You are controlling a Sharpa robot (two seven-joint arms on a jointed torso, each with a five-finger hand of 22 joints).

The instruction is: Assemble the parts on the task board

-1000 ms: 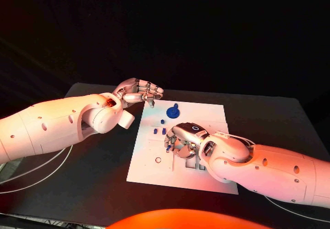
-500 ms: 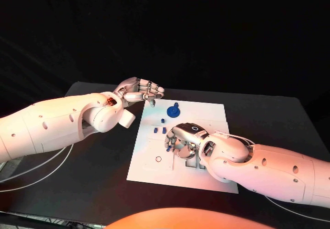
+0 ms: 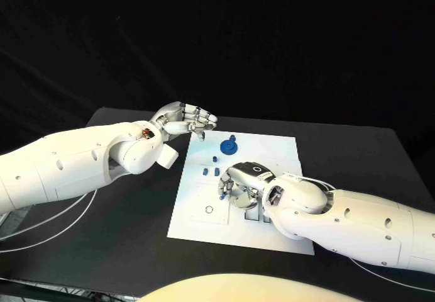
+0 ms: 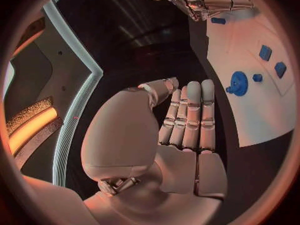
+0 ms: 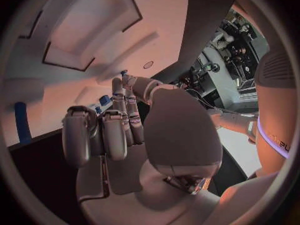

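Observation:
The white task board (image 3: 272, 148) lies in the middle of the black table. A round blue part (image 3: 229, 147) sits near its far edge, and two small blue pieces (image 3: 214, 170) lie just behind my right hand. My right hand (image 3: 240, 187) hovers low over the board's centre with its fingers curled. In the right wrist view, thumb and finger meet on a small blue part (image 5: 124, 74). My left hand (image 3: 187, 119) hangs above the board's far left corner, fingers curled in with nothing seen in them. The left wrist view shows the round blue part (image 4: 239, 82) beyond those fingers (image 4: 187, 115).
The board has cut-out slots (image 5: 87, 40) and a blue bar (image 5: 22, 122) near my right hand. Black table (image 3: 118, 207) surrounds the board on all sides. Pale cables (image 3: 36, 233) trail off the table's near left.
Both hands stay almost where they were. The small blue piece at my right fingertips shows about as much as before.

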